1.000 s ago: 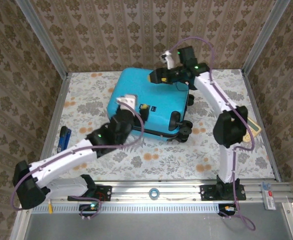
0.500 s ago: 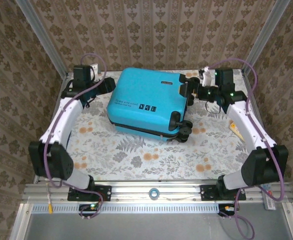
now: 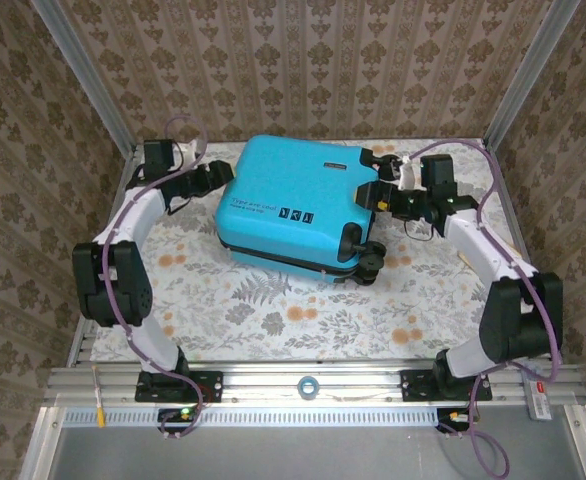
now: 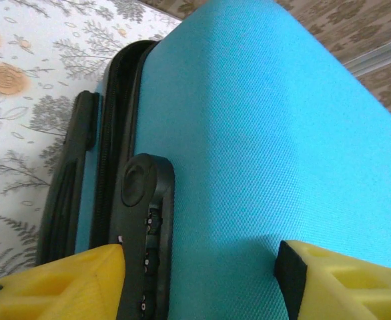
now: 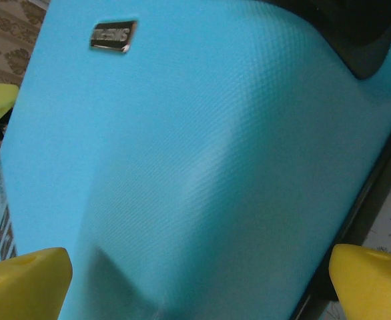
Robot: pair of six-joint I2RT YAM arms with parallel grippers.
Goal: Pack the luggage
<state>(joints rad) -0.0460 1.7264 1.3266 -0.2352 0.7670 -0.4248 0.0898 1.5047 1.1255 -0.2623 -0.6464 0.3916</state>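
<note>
The luggage [image 3: 293,205] is a turquoise hard-shell suitcase lying closed and flat in the middle of the table, with its black wheels [image 3: 368,262] to the right. My left gripper [image 3: 213,178] is at its left end. In the left wrist view the left gripper [image 4: 199,283] is open, its yellow fingers [image 4: 55,283] straddling the shell [image 4: 262,147] and a black handle [image 4: 145,213]. My right gripper [image 3: 378,195] is at the wheel end. It [image 5: 199,283] stands wide open against the blue shell [image 5: 202,153], below a silver logo plate [image 5: 113,35].
Patterned walls and metal posts [image 3: 108,110] close in the flowered table [image 3: 273,310] on three sides. A small yellowish item [image 3: 465,260] lies by the right forearm. Both arms curve round the table's outer sides.
Both arms have swung from above the luggage out to the sides, then moved in toward its two ends. The left jaws have narrowed slightly and the right ones have widened.
</note>
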